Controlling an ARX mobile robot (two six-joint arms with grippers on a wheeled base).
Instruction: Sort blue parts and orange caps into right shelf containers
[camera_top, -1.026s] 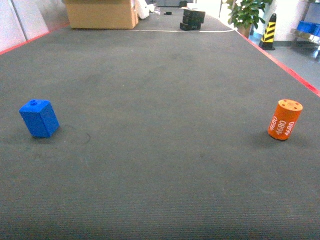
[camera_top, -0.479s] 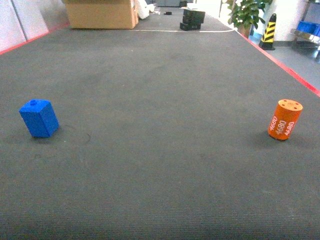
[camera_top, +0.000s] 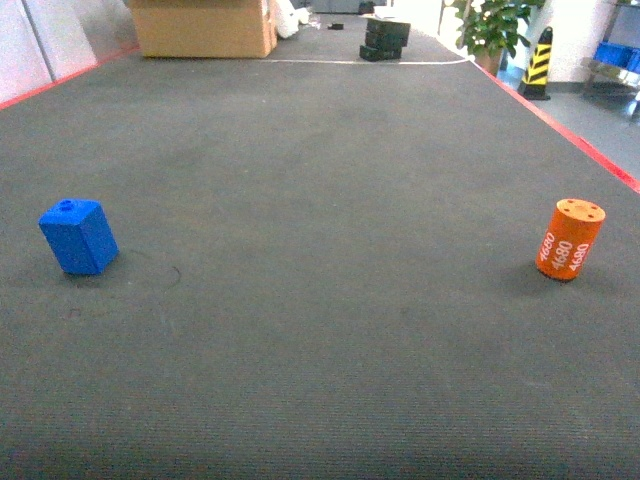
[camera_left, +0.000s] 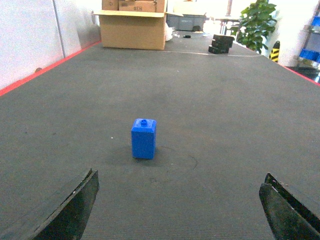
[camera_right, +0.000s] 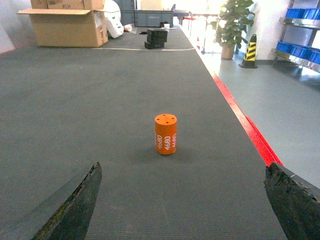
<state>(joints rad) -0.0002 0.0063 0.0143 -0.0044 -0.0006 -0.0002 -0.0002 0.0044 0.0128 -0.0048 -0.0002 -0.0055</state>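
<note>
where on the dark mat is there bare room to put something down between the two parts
The widest free patch is the dark mat between the small blue plastic block at left and the orange "4680" cylinder at right. The near strip in front of both is bare too. It gets crowded only at the far end, by the cardboard box and the black blocks.

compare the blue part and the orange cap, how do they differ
The blue part is a plain rectangular block with a small knob on top; the orange cap is a cylinder with white 4680 lettering and small holes in its flat top. In the head view the blue part stands at the left, the orange cap at the right. Both stand upright on the dark table, untouched.
</note>
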